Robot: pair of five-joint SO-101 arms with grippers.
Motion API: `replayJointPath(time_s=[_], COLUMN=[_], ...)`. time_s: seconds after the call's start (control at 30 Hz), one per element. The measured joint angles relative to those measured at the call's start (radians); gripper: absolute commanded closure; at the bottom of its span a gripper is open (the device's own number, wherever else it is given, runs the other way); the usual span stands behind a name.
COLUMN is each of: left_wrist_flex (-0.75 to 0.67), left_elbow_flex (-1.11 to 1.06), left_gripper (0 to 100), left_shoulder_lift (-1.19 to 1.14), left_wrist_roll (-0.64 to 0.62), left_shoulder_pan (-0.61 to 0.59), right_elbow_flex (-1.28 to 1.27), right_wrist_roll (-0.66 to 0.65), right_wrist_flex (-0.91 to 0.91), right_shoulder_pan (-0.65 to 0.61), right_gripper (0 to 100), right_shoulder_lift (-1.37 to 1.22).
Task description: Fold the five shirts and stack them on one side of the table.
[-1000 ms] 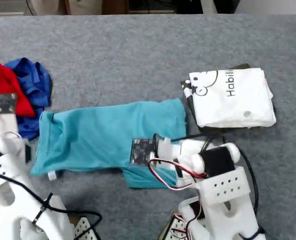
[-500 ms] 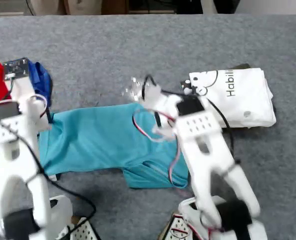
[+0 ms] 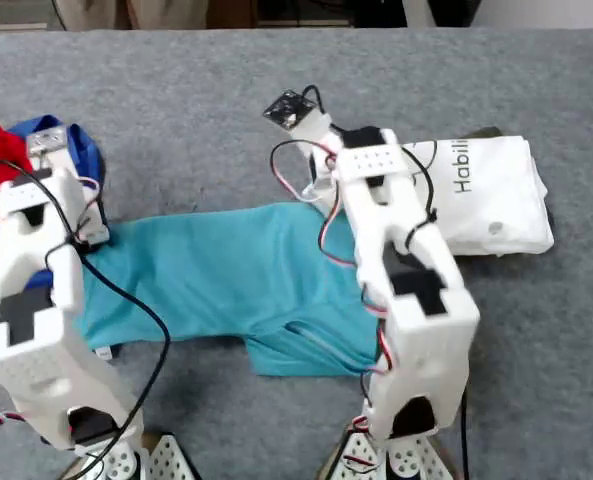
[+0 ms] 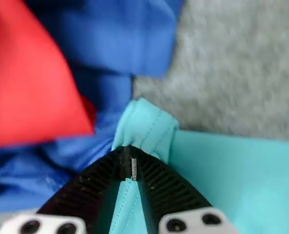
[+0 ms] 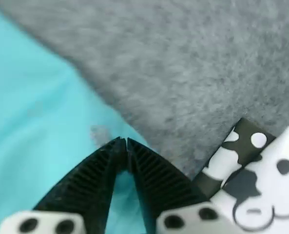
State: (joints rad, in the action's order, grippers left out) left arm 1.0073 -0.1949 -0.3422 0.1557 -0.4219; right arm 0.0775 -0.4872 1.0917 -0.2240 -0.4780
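A teal shirt (image 3: pixel 216 280) lies spread across the middle of the grey table, with one sleeve toward the near edge. My left gripper (image 3: pixel 92 236) is at its far left corner; in the left wrist view the left gripper (image 4: pixel 130 157) is shut on a bunched fold of the teal shirt (image 4: pixel 222 175). My right gripper (image 3: pixel 323 196) is at the far right corner; in the right wrist view the right gripper (image 5: pixel 123 144) is shut on the edge of the teal shirt (image 5: pixel 32 122). A folded white shirt (image 3: pixel 471 200) lies at the right.
A red shirt (image 3: pixel 1 165) and a blue shirt (image 3: pixel 86 165) lie crumpled at the far left, right beside the left gripper. The folded white shirt (image 5: pixel 266 195) rests on a dark garment (image 3: pixel 376 195) close to the right gripper. Bare grey table (image 3: pixel 196 110) stretches behind.
Both arms have swung from the near side of the table out to the teal shirt's far corners. The right gripper left the near sleeve area. Both now pinch the far edge.
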Motion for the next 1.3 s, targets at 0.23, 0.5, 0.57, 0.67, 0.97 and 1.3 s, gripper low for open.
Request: replayJointPath(time_s=[0.23, 0.5, 0.57, 0.67, 0.97, 1.3], left_wrist_flex=[0.173, 0.282, 0.284, 0.285, 0.157, 0.436], left_elbow_flex=[0.290, 0.505, 0.535, 0.598, 0.741, 1.386], left_gripper=[98, 98, 98, 98, 98, 98], left_shoulder_lift=[-0.155, -0.176, -0.176, -0.176, -0.453, -0.798], left_wrist_roll=[0.000, 0.002, 0.003, 0.003, 0.049, 0.181], left_shoulder_pan=[-0.046, -0.080, -0.084, -0.095, -0.129, -0.333], right_elbow_flex=[0.252, 0.308, 0.308, 0.308, 0.308, 0.308], right_wrist_roll=[-0.034, -0.005, -0.002, 0.000, 0.078, 0.078], right_wrist_flex=[0.084, 0.098, 0.098, 0.098, 0.098, 0.098], right_shoulder_pan=[0.035, 0.037, 0.037, 0.037, 0.049, 0.052], right_gripper=[98.7, 98.7, 99.4, 99.6, 99.6, 99.6], right_shoulder_lift=[-0.230, -0.261, -0.261, -0.261, -0.261, -0.261])
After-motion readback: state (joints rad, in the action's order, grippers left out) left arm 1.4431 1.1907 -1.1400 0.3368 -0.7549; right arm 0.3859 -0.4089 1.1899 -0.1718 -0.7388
